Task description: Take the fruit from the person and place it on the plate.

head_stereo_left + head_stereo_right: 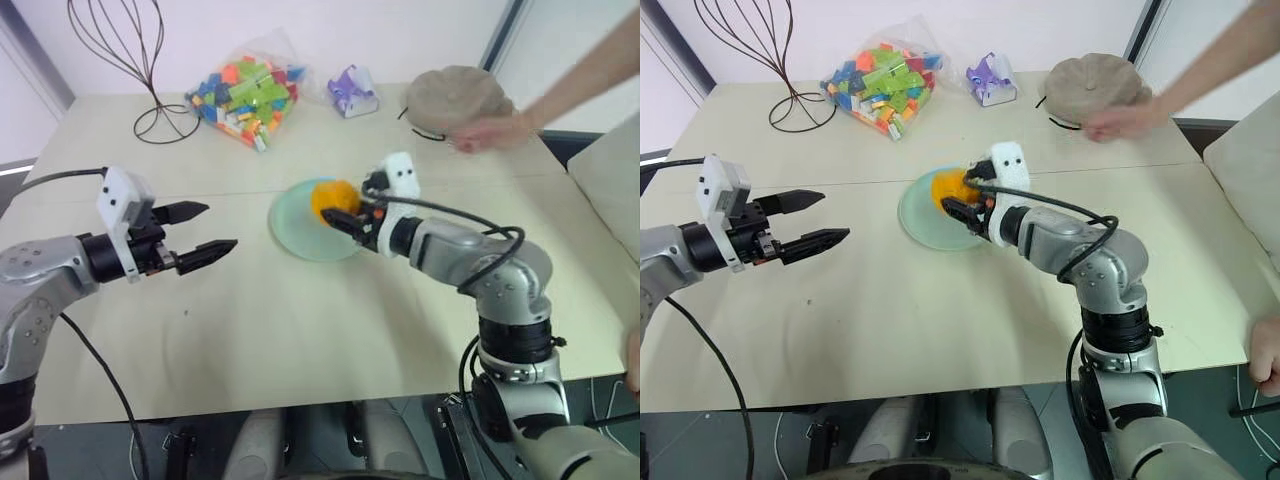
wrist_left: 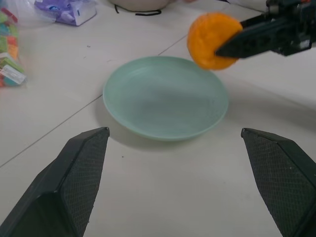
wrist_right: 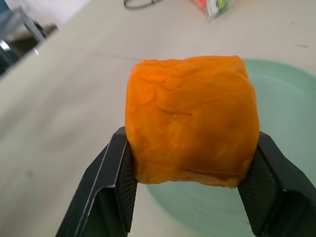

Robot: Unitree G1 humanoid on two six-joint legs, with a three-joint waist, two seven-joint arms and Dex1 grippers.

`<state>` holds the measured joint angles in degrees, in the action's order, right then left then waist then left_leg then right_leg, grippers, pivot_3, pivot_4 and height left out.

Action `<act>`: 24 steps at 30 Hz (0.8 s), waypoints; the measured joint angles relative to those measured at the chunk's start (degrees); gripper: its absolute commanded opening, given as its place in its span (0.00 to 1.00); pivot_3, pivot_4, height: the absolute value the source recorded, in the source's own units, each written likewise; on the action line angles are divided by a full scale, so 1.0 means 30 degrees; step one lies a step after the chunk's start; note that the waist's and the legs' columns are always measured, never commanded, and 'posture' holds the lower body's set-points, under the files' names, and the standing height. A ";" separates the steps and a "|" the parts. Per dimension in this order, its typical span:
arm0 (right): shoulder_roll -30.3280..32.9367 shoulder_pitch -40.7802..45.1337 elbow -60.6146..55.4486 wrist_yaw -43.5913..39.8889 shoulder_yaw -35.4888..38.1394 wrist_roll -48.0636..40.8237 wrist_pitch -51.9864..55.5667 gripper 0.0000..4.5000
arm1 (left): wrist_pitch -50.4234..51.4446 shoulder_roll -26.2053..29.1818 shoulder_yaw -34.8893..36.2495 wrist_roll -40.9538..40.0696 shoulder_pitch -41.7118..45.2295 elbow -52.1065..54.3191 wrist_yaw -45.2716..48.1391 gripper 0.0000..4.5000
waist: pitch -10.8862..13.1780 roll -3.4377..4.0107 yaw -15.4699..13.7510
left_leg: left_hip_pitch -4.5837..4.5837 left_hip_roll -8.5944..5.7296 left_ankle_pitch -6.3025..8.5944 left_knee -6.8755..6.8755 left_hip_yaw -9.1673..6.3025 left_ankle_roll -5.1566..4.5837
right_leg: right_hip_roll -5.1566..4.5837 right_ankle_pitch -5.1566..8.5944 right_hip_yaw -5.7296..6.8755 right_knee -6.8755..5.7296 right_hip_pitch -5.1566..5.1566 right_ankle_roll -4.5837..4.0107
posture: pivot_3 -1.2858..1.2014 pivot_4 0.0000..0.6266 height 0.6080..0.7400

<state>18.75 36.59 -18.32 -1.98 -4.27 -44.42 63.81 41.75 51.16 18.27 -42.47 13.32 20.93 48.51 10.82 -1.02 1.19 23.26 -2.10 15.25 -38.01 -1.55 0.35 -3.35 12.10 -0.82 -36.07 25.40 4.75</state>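
My right gripper point(image 1: 345, 215) is shut on the fruit point(image 1: 332, 198), a lumpy orange ball squeezed between the two black fingers point(image 3: 116, 173). It hangs just above the far right rim of the pale mint-green plate point(image 1: 298, 238), near the table's middle. The left wrist view shows the fruit point(image 2: 213, 39) off the plate's surface point(image 2: 163, 98). My left gripper point(image 1: 220, 227) stands open and empty to the left of the plate, pointing toward it. The person's hand point(image 1: 490, 132) is at the back right, apart from the fruit, moving by the beige cap.
A beige cap point(image 1: 455, 95) lies at the back right. At the back sit a purple packet point(image 1: 352, 90), a bag of multicoloured blocks point(image 1: 248, 95) and a dark wire stand point(image 1: 150, 60). A white cushion point(image 1: 610, 190) borders the table's right side.
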 measured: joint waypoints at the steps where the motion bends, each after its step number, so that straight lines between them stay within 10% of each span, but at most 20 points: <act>1: 0.0433 -0.0065 0.0053 -0.0551 -0.0920 0.0956 -0.0649 0.47 | 0.0003 0.0002 0.0108 -0.0002 -0.0023 0.0000 0.0008 1.00 | 0.0000 -0.0001 0.0005 | -0.0001 0.0000 0.0000 -0.0001 0.0001 0.0000 | 0.0004 0.0001 0.0001 0.0002 0.0000 0.0001 | 0.52 0.24 1.00; 8: 0.1134 -0.0212 0.2240 -0.3125 -0.3961 0.5614 -0.4303 0.47 | 0.0081 0.0013 0.0215 -0.0027 -0.0371 0.0008 -0.0001 1.00 | 0.0000 -0.0006 -0.0012 | 0.0001 0.0001 0.0000 -0.0001 -0.0001 0.0001 | 0.0005 -0.0001 -0.0001 0.0003 0.0000 0.0004 | 0.52 0.24 1.00; 13: 0.1058 -0.0209 0.3450 -0.4072 -0.4273 0.7689 -0.5874 0.99 | 0.0142 0.0011 0.0217 -0.0081 -0.0434 0.0043 -0.0060 1.00 | 0.0000 -0.0009 -0.0032 | 0.0000 0.0000 0.0000 -0.0001 -0.0001 0.0001 | -0.0001 -0.0002 -0.0002 0.0003 -0.0003 0.0003 | 0.52 0.24 1.00; 24: 0.3415 -0.0442 0.0698 -0.8193 -0.2719 0.7450 -0.5481 0.99 | 0.0146 0.0005 0.0168 -0.0112 -0.0428 0.0119 -0.0014 1.00 | 0.0005 -0.0006 -0.0176 | 0.0005 -0.0011 0.0000 -0.0005 -0.0008 0.0000 | -0.0038 -0.0002 0.0012 0.0017 -0.0013 0.0003 | 0.52 0.24 1.00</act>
<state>28.99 35.26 -16.23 -26.55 -12.42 -22.07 47.37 42.19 51.18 18.77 -42.81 12.03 21.29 48.47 10.83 -1.04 0.66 23.28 -2.13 15.25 -38.02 -1.57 0.35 -3.47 12.10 -0.79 -36.02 25.36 4.77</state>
